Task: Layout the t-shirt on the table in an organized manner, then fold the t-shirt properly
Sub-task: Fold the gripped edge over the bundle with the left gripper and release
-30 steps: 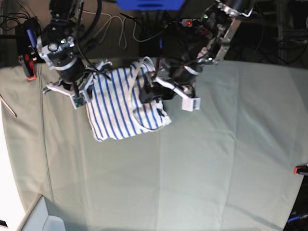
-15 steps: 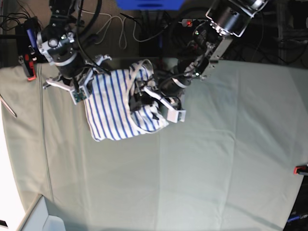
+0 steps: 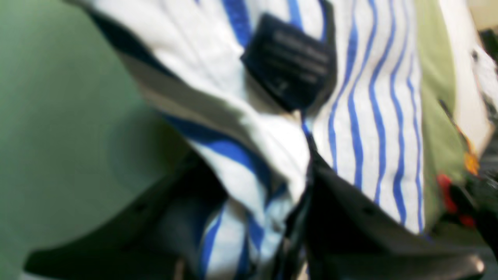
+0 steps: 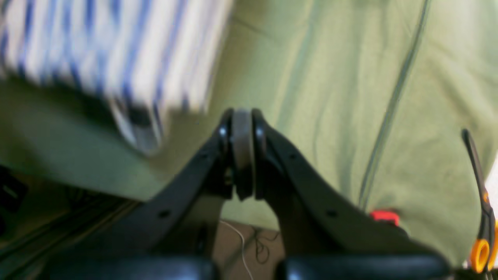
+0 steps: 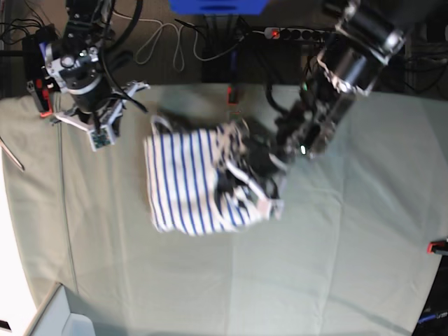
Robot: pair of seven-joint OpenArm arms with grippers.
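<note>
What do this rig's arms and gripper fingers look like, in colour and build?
Both arms are black with silver-grey metal bands at the joints. The left arm is thick and cylindrical; the right arm carries a small green circuit board near its wrist. Each gripper has matte black curved fingers with small screw holes; the right gripper shows grey pads.

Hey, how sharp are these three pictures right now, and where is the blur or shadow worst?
Base view: the t-shirt and left gripper are smeared by motion, the table evenly lit. Left wrist view: all soft, the dark neck label unreadable, deep shadow under the cloth. Right wrist view: the right gripper fairly sharp, the stripes badly blurred.
</note>
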